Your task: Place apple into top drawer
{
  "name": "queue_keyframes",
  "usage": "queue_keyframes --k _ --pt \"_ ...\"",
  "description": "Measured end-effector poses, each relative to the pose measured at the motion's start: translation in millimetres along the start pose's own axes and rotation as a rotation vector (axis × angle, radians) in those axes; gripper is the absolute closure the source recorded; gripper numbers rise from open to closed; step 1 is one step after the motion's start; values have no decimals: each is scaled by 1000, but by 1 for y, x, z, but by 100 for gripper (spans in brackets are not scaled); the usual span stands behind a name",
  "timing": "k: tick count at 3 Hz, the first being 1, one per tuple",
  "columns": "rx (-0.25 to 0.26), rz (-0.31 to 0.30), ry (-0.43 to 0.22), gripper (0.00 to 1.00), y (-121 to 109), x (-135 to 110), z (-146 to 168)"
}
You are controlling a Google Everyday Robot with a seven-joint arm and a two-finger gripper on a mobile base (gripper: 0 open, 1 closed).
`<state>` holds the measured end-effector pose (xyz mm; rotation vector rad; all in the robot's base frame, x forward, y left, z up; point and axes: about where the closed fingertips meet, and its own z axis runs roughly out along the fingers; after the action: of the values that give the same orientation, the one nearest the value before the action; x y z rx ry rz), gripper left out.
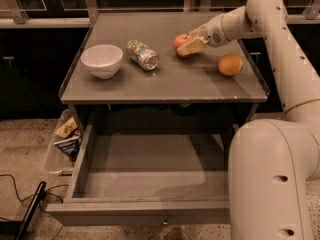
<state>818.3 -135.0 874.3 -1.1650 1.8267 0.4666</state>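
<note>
The red apple (179, 44) is at the back middle of the grey cabinet's top (165, 84). My gripper (192, 40) reaches in from the right and its fingers close around the apple's right side, one pale finger (191, 47) in front of it. The top drawer (140, 211) is pulled wide open below the cabinet top. Its inside is bare and its small round knob (163, 222) shows at the front. My own body hides the drawer's right end.
A white bowl (102, 60) stands at the left of the top, a can (142, 54) lies on its side in the middle, and an orange (230, 64) sits at the right. A clear bin (64, 140) with snack packets and a black cable (30, 209) are on the floor at the left. My base (275, 179) fills the lower right.
</note>
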Motion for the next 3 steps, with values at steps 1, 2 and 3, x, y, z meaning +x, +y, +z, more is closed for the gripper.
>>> queue_keyframes --k 1,2,3 --pt "0 0 0 100 0 0 0" --pt "-17 -25 -1 100 6 -7 4" --pt "-48 -59 -32 100 18 -18 -3"
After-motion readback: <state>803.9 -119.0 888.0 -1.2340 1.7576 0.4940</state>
